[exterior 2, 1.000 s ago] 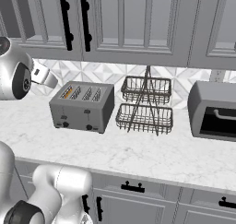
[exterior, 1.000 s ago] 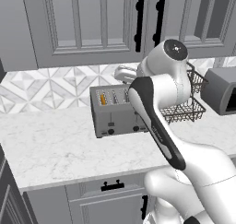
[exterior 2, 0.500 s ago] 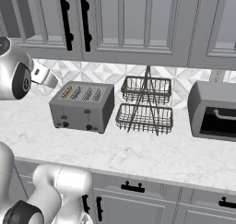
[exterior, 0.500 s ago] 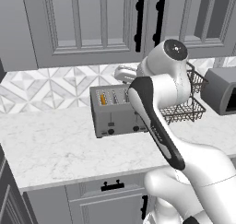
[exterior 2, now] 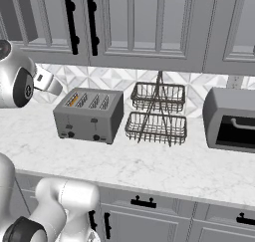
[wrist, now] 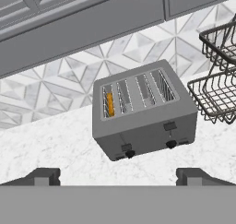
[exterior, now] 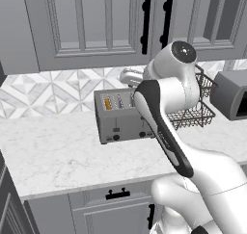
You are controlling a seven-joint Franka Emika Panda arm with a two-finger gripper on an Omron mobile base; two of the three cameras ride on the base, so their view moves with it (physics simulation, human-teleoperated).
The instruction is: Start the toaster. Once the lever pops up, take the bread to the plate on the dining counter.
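Observation:
The grey four-slot toaster (exterior: 123, 116) (exterior 2: 89, 115) (wrist: 143, 110) stands on the marble worktop against the tiled wall. The bread (wrist: 110, 104) (exterior: 108, 103) (exterior 2: 72, 99) sits in its leftmost slot, showing as an orange edge. On the front, the lever (wrist: 126, 147) (exterior 2: 69, 127) is the left-hand black tab, above a knob. My gripper (wrist: 120, 174) hangs open above and in front of the toaster, fingertips wide apart, with nothing between them and touching nothing. The plate and the dining counter are out of view.
A two-tier wire basket (exterior 2: 158, 114) (exterior: 195, 105) (wrist: 216, 80) stands just right of the toaster. Beyond it sits a larger grey oven (exterior 2: 231, 119) (exterior: 231, 96). Upper cabinets hang close overhead. Bare marble worktop (exterior 2: 149, 161) lies in front of the toaster.

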